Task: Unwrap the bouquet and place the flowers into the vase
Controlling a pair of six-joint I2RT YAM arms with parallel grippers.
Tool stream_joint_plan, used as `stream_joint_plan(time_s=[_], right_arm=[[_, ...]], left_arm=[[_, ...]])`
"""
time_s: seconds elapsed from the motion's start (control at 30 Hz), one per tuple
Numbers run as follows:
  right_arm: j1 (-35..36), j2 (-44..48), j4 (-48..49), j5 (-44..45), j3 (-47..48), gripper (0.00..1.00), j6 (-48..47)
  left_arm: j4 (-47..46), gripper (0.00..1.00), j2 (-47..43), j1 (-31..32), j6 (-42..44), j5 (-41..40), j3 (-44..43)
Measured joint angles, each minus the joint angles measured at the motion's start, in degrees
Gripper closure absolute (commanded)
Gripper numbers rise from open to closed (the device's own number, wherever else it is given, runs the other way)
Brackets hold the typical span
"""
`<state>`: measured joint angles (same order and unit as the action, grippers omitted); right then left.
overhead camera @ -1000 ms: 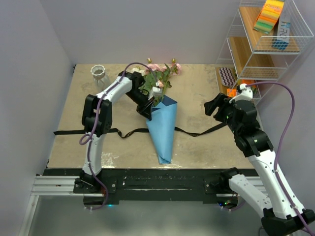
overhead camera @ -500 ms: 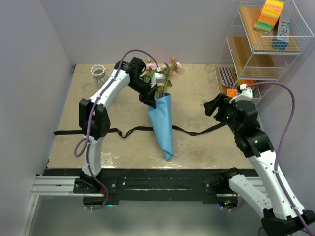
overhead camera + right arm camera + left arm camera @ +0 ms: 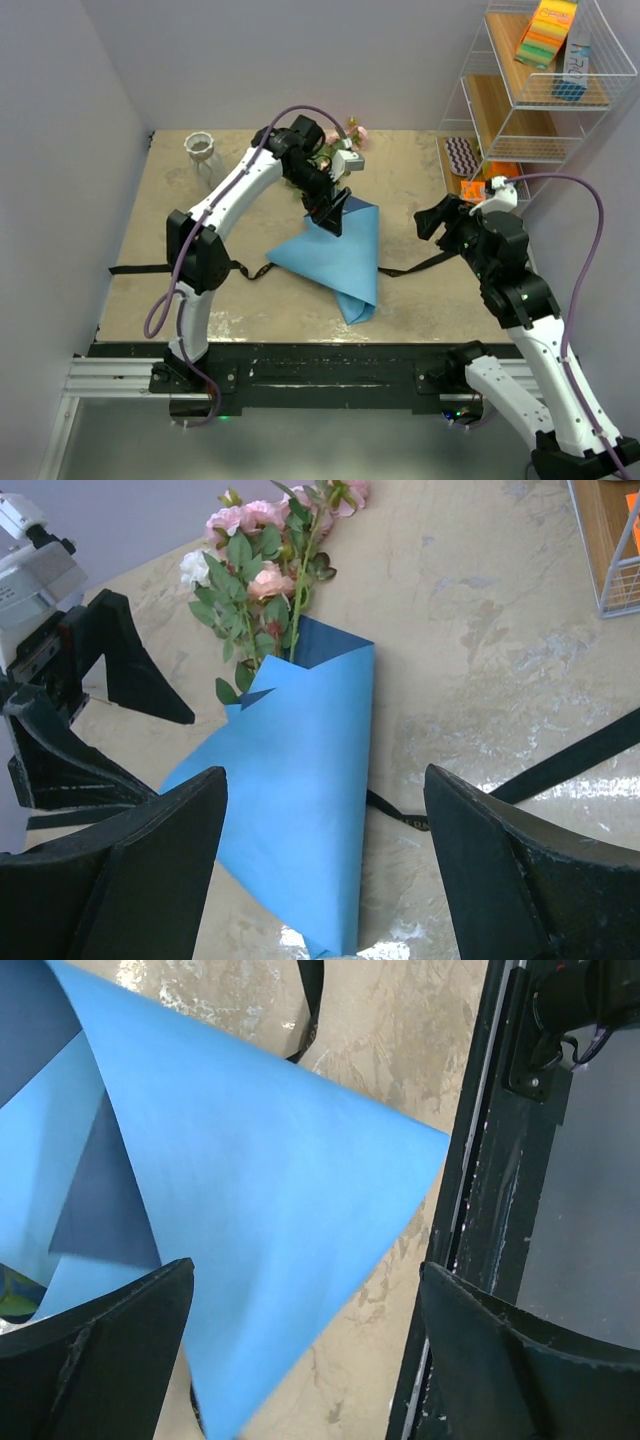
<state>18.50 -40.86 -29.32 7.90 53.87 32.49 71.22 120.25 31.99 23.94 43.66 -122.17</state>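
The bouquet lies mid-table. Its blue paper [image 3: 335, 260] [image 3: 300, 780] has fanned out into a loose sheet, and the flowers [image 3: 352, 133] [image 3: 262, 555], pink and white roses with green leaves, stick out of its far end. My left gripper [image 3: 335, 208] [image 3: 305, 1360] hangs open over the paper's upper edge with only blue paper [image 3: 250, 1160] under it and nothing between its fingers. To the right of the bouquet my right gripper [image 3: 433, 217] [image 3: 325, 880] is open and empty. The vase [image 3: 202, 148] stands upright at the far left corner.
A black ribbon [image 3: 150, 268] [image 3: 570, 765] lies loose across the table, running under the paper. A wire shelf [image 3: 540, 95] holding sponges and boxes stands at the far right. The table's black front rail [image 3: 490, 1210] is close in front of the paper's tip.
My left gripper moved right along the bouquet's mouth and opened wide. The paper cone unrolled and spread out to the left. The right arm barely shifted and its jaws widened slightly.
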Motion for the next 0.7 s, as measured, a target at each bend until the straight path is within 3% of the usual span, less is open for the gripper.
stream_joint_plan(time_s=[0.27, 0.3, 0.37, 0.47, 0.6, 0.7], right_arm=[[2.6, 0.9, -0.6, -3.3, -2.2, 0.01, -6.0], [8.7, 0.5, -0.8, -1.5, -2.8, 0.01, -7.9], [12.8, -0.6, -1.1, 0.2, -2.7, 0.01, -8.4], [27.2, -7.6, -2.8, 10.3, 0.4, 0.01, -9.3], [50.0, -30.8, -6.0, 28.4, 13.9, 0.01, -10.8], [59.2, -44.6, -7.7, 37.7, 17.7, 0.01, -11.9]], left_arm=[[-0.1, 0.01, -2.3, -3.0, -2.6, 0.1, 0.2], [-0.3, 0.01, -4.7, -6.0, -3.5, 0.2, 0.6], [-1.7, 0.01, -6.5, -8.2, -4.1, -0.2, 1.9], [-5.9, 0.01, -12.7, -12.6, -6.0, -4.7, 10.1], [-8.4, 0.01, -17.5, -14.5, -7.4, -10.1, 20.2], [-9.3, 0.01, -17.5, -14.3, -7.6, -10.9, 23.5]])
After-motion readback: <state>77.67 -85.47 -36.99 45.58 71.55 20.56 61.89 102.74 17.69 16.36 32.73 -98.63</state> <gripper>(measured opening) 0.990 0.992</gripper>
